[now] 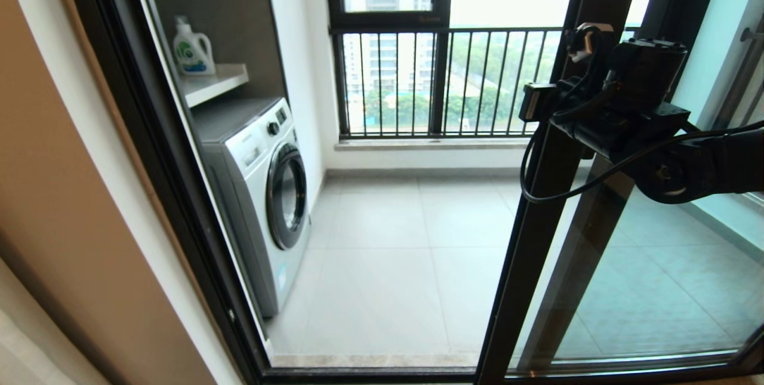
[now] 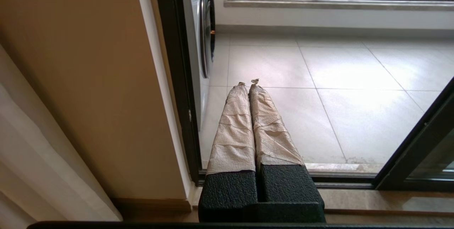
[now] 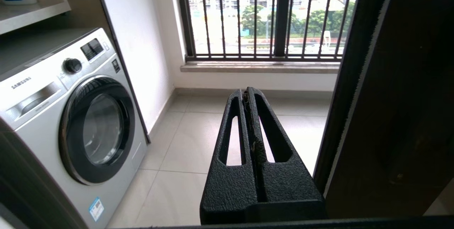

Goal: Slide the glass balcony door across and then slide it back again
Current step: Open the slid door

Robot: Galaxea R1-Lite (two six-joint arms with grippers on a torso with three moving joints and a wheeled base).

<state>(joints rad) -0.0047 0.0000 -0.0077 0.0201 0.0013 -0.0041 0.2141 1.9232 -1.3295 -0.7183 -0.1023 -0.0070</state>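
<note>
The glass balcony door (image 1: 656, 277) stands at the right of the doorway, and its dark upright (image 1: 537, 224) runs from top to floor. Its bar handle does not show. My right wrist (image 1: 627, 92) sits against that upright at about chest height. In the right wrist view my right gripper (image 3: 245, 92) is shut on nothing and points out over the balcony floor, with the door's upright (image 3: 358, 80) close beside it. My left gripper (image 2: 247, 84), with paper-wrapped fingers (image 2: 234, 129), is shut and empty, low by the left jamb. The door's lower frame (image 2: 415, 151) is off to its side.
A white washing machine (image 1: 262, 194) stands just inside the balcony on the left, under a shelf with a detergent bottle (image 1: 192, 51). A black window frame with railing bars (image 1: 441, 80) closes the far side. The dark left jamb (image 1: 149, 164) and floor track (image 2: 340, 179) bound the tiled opening.
</note>
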